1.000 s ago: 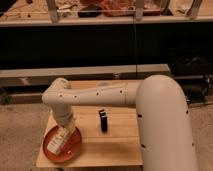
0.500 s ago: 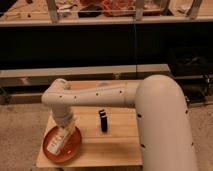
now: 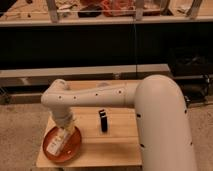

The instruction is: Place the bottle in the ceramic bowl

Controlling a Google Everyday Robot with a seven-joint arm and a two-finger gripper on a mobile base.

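The arm reaches from the 3 o'clock side across the wooden table (image 3: 115,145) and bends down at its elbow, setting the gripper (image 3: 63,131) over the ceramic bowl (image 3: 74,145) at the table's 8 o'clock corner. The bottle (image 3: 54,145) lies tilted inside the bowl, directly below the gripper; the gripper holds it. A small black upright object (image 3: 103,120) stands at the bowl's 2 o'clock, apart from it
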